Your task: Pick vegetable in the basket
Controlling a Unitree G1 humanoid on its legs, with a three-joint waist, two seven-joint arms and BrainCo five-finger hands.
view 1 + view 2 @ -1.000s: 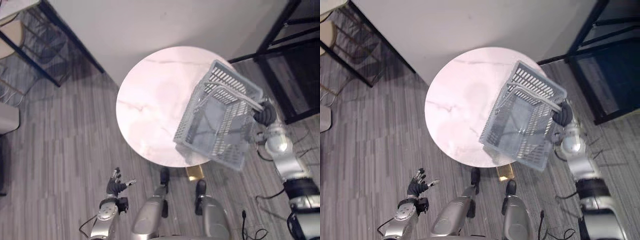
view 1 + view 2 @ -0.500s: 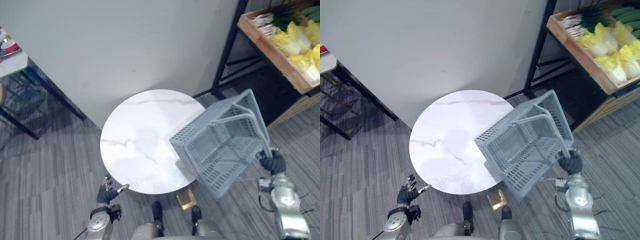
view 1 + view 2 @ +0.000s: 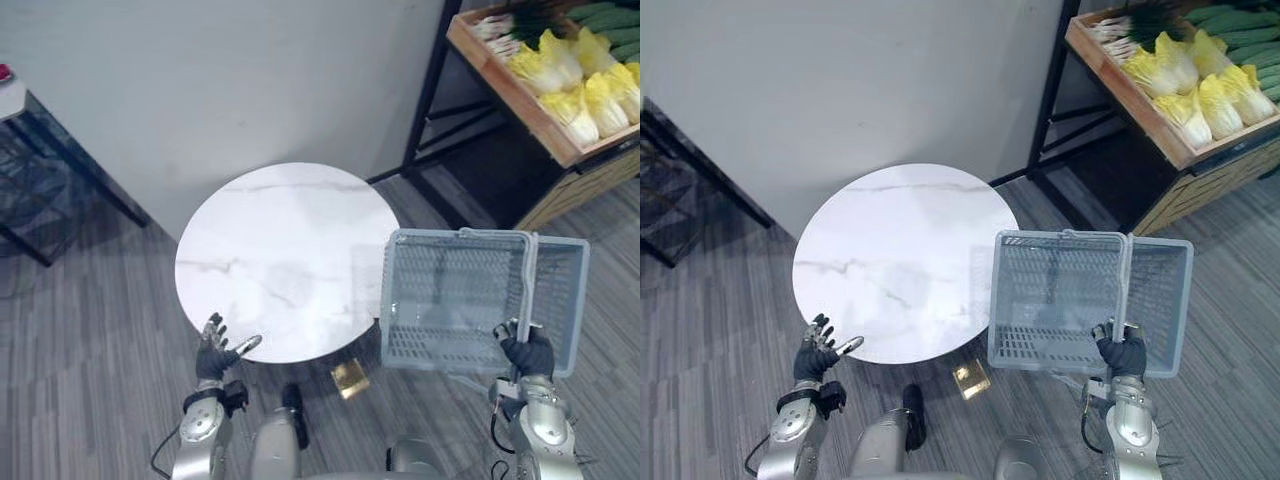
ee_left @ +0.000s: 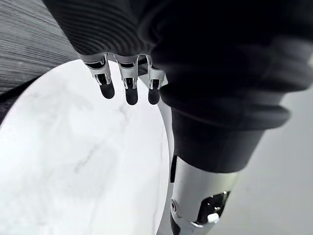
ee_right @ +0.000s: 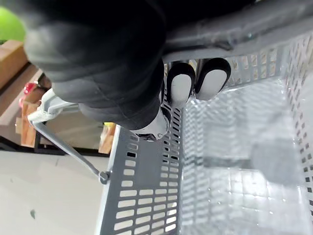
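Basket (image 3: 480, 300), grey and slatted, hangs from your right robot hand (image 3: 527, 354), low on your right. Its fingers are curled round the handle (image 3: 527, 285), and the right wrist view shows the fingertips (image 5: 180, 88) wrapped over that bar. You hold the basket roughly level above the floor (image 3: 90, 330). From the head, its left edge overlaps the right rim of the round white worktop (image 3: 270, 240). Your left robot hand (image 3: 215, 352) sits low on your left, just at the worktop's near edge, with its fingers spread wide and relaxed. Farther off to your right, well apart from the basket, a wooden crate (image 3: 510, 92) rests on a black-framed shelf (image 3: 428, 90). It carries the vegetables: pale yellow-green cabbages (image 3: 565, 85), dark green cucumbers (image 3: 610, 15) and white-stemmed greens (image 3: 497, 25).
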